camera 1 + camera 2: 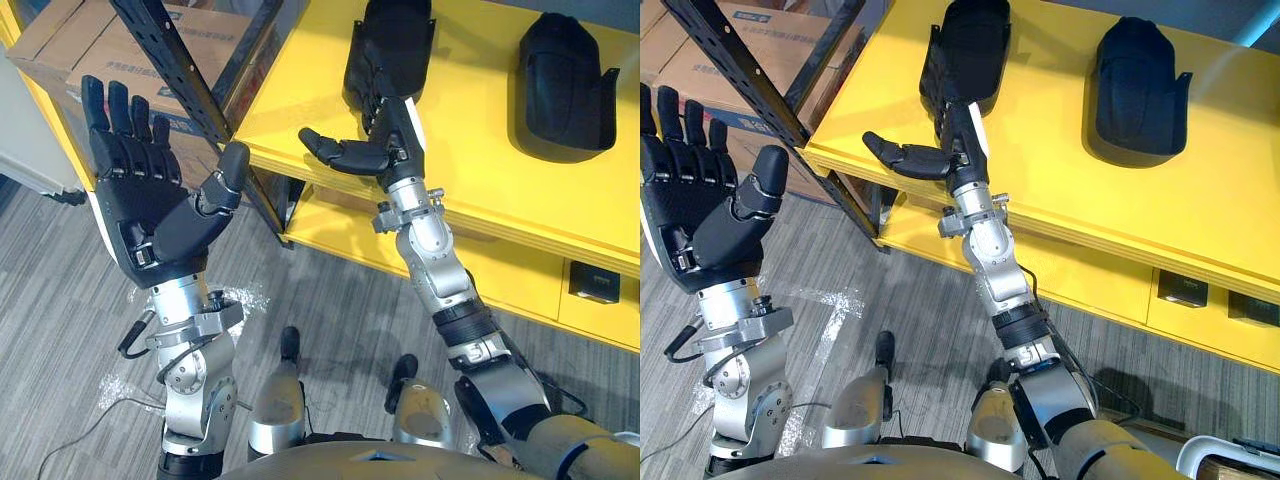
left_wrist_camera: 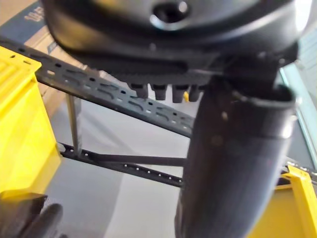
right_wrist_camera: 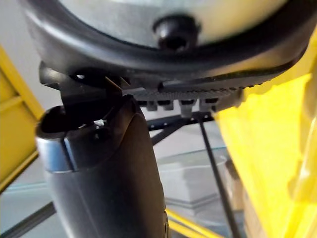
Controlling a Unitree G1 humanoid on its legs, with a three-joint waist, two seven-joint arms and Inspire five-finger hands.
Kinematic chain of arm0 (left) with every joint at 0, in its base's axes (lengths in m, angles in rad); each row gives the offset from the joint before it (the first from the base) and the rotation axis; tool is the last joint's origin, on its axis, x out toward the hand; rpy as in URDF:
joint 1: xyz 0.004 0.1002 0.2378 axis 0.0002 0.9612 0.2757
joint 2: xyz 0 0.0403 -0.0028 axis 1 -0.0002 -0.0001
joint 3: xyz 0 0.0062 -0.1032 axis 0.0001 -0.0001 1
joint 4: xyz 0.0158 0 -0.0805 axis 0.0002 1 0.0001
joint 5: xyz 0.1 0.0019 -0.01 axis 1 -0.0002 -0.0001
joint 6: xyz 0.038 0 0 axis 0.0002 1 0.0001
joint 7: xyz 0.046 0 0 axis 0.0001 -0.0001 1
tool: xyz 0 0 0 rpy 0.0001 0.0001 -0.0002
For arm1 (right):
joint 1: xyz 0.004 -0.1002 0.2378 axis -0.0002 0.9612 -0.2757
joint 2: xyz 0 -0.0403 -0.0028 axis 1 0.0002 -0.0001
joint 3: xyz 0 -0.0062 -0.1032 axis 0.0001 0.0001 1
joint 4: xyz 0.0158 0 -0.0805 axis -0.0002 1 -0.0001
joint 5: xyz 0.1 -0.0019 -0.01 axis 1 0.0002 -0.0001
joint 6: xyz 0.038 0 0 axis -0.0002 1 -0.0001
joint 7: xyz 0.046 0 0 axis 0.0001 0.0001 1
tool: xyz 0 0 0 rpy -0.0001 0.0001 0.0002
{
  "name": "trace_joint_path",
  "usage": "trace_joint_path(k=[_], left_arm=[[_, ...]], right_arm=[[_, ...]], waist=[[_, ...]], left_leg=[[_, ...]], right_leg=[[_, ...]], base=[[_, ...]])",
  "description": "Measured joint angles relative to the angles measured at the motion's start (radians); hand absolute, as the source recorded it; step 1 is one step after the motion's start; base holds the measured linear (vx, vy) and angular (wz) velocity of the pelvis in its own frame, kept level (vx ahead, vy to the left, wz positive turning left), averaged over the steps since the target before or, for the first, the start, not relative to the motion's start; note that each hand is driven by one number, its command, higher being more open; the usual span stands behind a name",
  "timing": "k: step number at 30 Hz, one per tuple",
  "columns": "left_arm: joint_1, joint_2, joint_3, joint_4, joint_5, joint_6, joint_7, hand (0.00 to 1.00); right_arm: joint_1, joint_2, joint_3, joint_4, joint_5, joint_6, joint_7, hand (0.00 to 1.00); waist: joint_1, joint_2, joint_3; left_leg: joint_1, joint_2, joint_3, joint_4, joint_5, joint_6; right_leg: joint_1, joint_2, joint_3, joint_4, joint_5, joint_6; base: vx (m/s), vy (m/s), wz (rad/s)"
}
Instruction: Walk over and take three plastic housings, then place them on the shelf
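Although the task called for three housings, only two were in view on the yellow shelf top point(image 1: 480, 185): one housing point(image 1: 400, 40) at 12 o'clock in the head view and a second housing point(image 1: 560, 85) at 2 o'clock, well apart from it. Both were black hollow shells resting on the yellow surface.

The right hand point(image 1: 388, 145) reached up from 5 o'clock over the shelf's front edge. Its fingers point(image 1: 392, 112) were straight and pointed at the first housing's near end, and its thumb stuck out toward 9 o'clock. Whether the fingers touched that housing could not be told, but they were not curled round it.

The left hand point(image 1: 135, 200) was raised at 9 o'clock, off the shelf, with its palm to the camera and its fingers straight and spread, holding nothing. Beyond it, toward 11 o'clock, stood a black rack post point(image 1: 190, 75) and cardboard boxes point(image 1: 150, 40).

The walk looked done, since the robot stood right at the shelf. Whether these two housings were waiting to be picked up or were already placed could not be settled. With both hands empty and only two housings in view, whether any was left to handle could not be told.
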Motion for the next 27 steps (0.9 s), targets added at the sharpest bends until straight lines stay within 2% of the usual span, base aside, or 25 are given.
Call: trace_joint_path(k=[3, 8, 11, 15, 19, 21, 27], left_arm=[[0.002, 0.001, -0.027, 0.0, -0.006, 0.002, -0.007, 1.0], [-0.001, 0.003, -0.049, 0.0, -0.005, 0.04, -0.02, 1.0], [0.0, 0.003, -0.058, 0.0, -0.005, 0.061, -0.038, 1.0], [-0.003, 0.003, -0.065, 0.001, -0.005, 0.07, -0.063, 1.0], [-0.008, 0.004, -0.066, 0.009, -0.005, 0.071, -0.063, 1.0], [-0.009, 0.004, -0.065, 0.035, -0.004, 0.083, -0.061, 1.0], [-0.01, 0.007, -0.064, 0.067, 0.024, 0.105, -0.04, 1.0]], right_arm=[[0.098, 0.0, 0.03, -0.204, 0.0, -0.004, 0.019, 1.0], [0.186, 0.0, 0.028, -0.27, -0.005, 0.006, 0.028, 1.0], [0.23, -0.003, 0.031, -0.271, -0.011, 0.039, 0.027, 1.0], [0.29, -0.017, 0.039, -0.269, -0.046, 0.079, 0.012, 1.0], [0.293, -0.035, 0.052, -0.261, -0.046, 0.085, -0.011, 1.0], [0.293, -0.034, 0.051, -0.243, -0.047, 0.085, -0.034, 1.0], [0.29, -0.023, 0.049, -0.135, -0.077, 0.086, -0.116, 1.0]], waist=[[-0.003, -0.006, -0.02], [-0.016, -0.039, -0.104], [-0.031, -0.048, -0.141], [-0.035, -0.043, -0.169], [-0.036, -0.044, -0.195], [-0.036, -0.045, -0.226], [-0.032, -0.046, -0.251]], left_leg=[[0.038, 0.002, 0.033, -0.021, -0.004, 0.0], [0.072, 0.003, 0.086, -0.021, -0.022, 0.0], [0.091, 0.004, 0.107, -0.022, -0.034, 0.0], [0.121, 0.008, 0.14, -0.022, -0.05, -0.005], [0.136, 0.009, 0.158, -0.022, -0.051, -0.005], [0.139, 0.009, 0.16, -0.023, -0.051, -0.005], [0.148, 0.01, 0.16, -0.027, -0.054, -0.008]], right_leg=[[0.027, 0.009, 0.02, -0.04, 0.016, 0.009], [0.065, 0.025, 0.061, -0.13, 0.062, 0.014], [0.088, 0.031, 0.073, -0.161, 0.076, 0.016], [0.11, 0.04, 0.095, -0.191, 0.091, 0.016], [0.116, 0.043, 0.112, -0.203, 0.102, 0.016], [0.121, 0.044, 0.113, -0.209, 0.105, 0.015], [0.145, 0.046, 0.106, -0.235, 0.116, 0.015]], base=[[0.03, 0.002, -0.22], [0.05, 0.013, -0.3], [0.02, 0.004, -0.2], [-0.01, 0.005, -0.2], [-0.01, 0.006, -0.14], [-0.01, 0.003, -0.02], [-0.04, 0.009, 0.0]])
